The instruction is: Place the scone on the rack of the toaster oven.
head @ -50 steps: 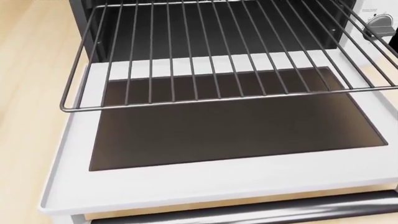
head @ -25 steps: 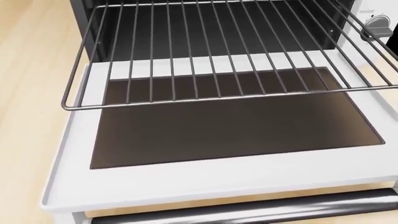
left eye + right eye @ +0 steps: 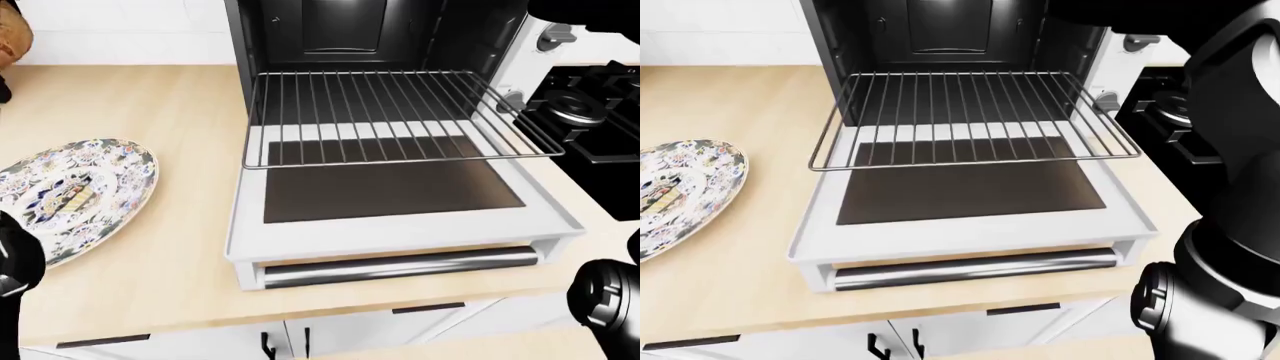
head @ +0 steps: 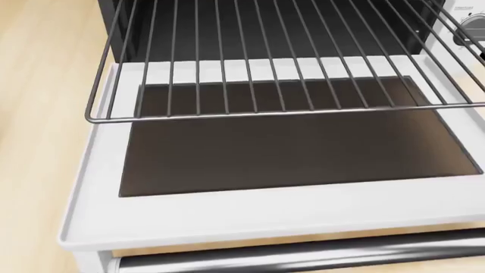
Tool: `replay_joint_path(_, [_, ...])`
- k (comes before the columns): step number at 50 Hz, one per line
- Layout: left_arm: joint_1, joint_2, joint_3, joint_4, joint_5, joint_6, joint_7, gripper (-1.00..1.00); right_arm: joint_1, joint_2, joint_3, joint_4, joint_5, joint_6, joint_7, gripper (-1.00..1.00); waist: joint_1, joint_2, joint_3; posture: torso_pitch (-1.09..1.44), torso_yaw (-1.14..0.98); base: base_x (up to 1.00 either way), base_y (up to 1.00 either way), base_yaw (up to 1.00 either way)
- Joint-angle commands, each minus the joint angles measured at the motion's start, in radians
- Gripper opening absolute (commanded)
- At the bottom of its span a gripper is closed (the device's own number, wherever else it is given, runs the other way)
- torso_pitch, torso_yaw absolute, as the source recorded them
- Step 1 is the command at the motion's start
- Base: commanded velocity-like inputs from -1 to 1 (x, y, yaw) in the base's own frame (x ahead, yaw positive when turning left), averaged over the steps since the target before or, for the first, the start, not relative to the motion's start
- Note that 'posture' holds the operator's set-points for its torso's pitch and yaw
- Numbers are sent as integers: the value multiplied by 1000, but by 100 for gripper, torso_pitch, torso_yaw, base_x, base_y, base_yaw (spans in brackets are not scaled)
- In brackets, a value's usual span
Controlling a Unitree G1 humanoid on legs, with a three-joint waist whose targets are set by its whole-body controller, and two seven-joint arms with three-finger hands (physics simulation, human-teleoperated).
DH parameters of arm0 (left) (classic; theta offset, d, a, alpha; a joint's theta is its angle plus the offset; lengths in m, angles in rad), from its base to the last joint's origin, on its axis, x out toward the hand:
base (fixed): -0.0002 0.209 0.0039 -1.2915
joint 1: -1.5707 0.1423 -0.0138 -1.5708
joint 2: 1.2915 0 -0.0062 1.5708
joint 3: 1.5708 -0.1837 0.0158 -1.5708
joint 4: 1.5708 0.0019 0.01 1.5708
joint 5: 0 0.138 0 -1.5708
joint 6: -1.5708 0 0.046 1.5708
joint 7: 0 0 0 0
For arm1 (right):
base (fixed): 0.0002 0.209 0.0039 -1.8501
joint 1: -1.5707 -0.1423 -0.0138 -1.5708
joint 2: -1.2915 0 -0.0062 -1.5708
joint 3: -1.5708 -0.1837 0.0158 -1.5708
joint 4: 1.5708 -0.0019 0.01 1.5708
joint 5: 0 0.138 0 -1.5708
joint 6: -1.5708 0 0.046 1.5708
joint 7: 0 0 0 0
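Step in hand: get the scone over the rack [image 3: 390, 112] and set it down.

The toaster oven [image 3: 340, 30] is open. Its door [image 3: 390, 187] lies flat and the rack is pulled out over it, bare, with no scone on it.

Scone: a brown crusty lump [image 3: 10, 37] at the top left edge of the left-eye view is probably it, but the frame cuts it off, so I'm not sure. There is a sliver of black under it, maybe my left hand. Fingers spread or closed, I cannot tell.

The patterned plate [image 3: 120, 172] sits on the surface [image 3: 170, 97], well left of the oven, with only a small pale bit on it.

My right arm [image 3: 1240, 112] runs up the right side of the right-eye view to the top. The right hand is not clear there, so I cannot tell its state. The stove [image 3: 590, 112] is just right of the oven.

To do it well: come in from the left and above the rack's front bar. Put the scone down mid-rack across several wires, not on the overhanging front edge. Lower it flat and release gently so the rack doesn't tip or slide.

Against the earlier head view, the whole picture has shifted a little up and right. That means the camera moved, not the oven. The rack was bare then too.
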Motion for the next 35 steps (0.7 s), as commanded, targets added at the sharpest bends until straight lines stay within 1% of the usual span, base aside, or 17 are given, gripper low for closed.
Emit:
replay_joint_path(1, [-77, 3, 1, -18, 22, 30, -3, -95, -32, -16, -16, -13, 0, -27, -3, 100, 2, 5, -30, 0, 0, 0, 0, 0])
replay_joint_path(3, [-121, -4, -19, -42, 7, 73, -60, -95, -30, -16, -12, -12, -1, -31, -3, 100, 2, 1, -27, 0, 0, 0, 0, 0])
replay_joint_path(4, [-149, 15, -61, -42, -33, 117, -65, -95, -35, -19, -16, -12, 3, -25, -5, 100, 2, 0, -25, 0, 0, 0, 0, 0])
replay_joint_path(5, [-168, 26, -87, -48, -59, 153, -67, -95, -34, -19, -16, -10, 4, -27, -5, 100, 2, -1, -26, 0, 0, 0, 0, 0])
replay_joint_path(7, [-273, 42, -171, -21, -113, 209, -67, -95, -34, -19, -14, -12, 5, -27, -9, 100, 3, -4, -24, 0, 0, 0, 0, 0])
replay_joint_path(10, [-447, 2, -280, 42, -152, 265, -67, -95, -35, -20, -13, -14, 7, -26, -10, 100, 7, -14, -19, 0, 0, 0, 0, 0])
replay_joint_path(11, [-481, -26, -290, 56, -138, 266, -67, -95, -38, -22, -15, -12, 10, -24, -11, 100, 8, -18, -16, 0, 0, 0, 0, 0])
replay_joint_path(12, [-488, -43, -286, 63, -125, 260, -67, -95, -40, -23, -16, -11, 12, -23, -12, 100, 10, -22, -13, 0, 0, 0, 0, 0])
replay_joint_path(14, [-496, -114, -268, 73, -82, 265, -67, -95, -37, -24, -17, -12, 14, -25, -12, 100, 13, -26, -7, 0, 0, 0, 0, 0])
replay_joint_path(16, [-528, -198, -227, 120, -15, 249, -67, -95, -34, -25, -18, -9, 14, -29, -11, 100, 18, -28, -6, 0, 0, 0, 0, 0])
replay_joint_path(19, [-601, -295, -178, 228, 59, 206, -42, -95, -34, -29, -18, -4, 15, -33, -10, 100, 24, -35, -8, 0, 0, 0, 0, 0])
replay_joint_path(23, [-678, -391, -150, 287, 103, 220, -65, -95, -29, -29, -17, -4, 15, -39, -11, 100, 26, -46, -6, 0, 0, 0, 0, 0])
replay_joint_path(25, [-690, -414, -141, 301, 114, 208, -44, -95, -39, -33, -23, -4, 23, -33, -17, 100, 26, -50, -5, 0, 0, 0, 0, 0])
replay_joint_path(29, [-672, -456, -130, 279, 128, 222, -46, -95, -35, -36, -21, 2, 23, -41, -13, 100, 29, -52, -1, 0, 0, 0, 0, 0])
replay_joint_path(31, [-680, -465, -124, 282, 130, 235, -49, -95, -36, -38, -21, 8, 23, -44, -12, 100, 31, -53, -3, 0, 0, 0, 0, 0])
replay_joint_path(33, [-706, -492, -116, 291, 119, 261, -45, -95, -36, -35, -16, 3, 24, -44, -17, 100, 33, -54, -3, 0, 0, 0, 0, 0])
replay_joint_path(35, [-695, -511, -128, 273, 115, 261, -57, -95, -30, -32, -13, -3, 23, -47, -17, 100, 34, -57, -2, 0, 0, 0, 0, 0])
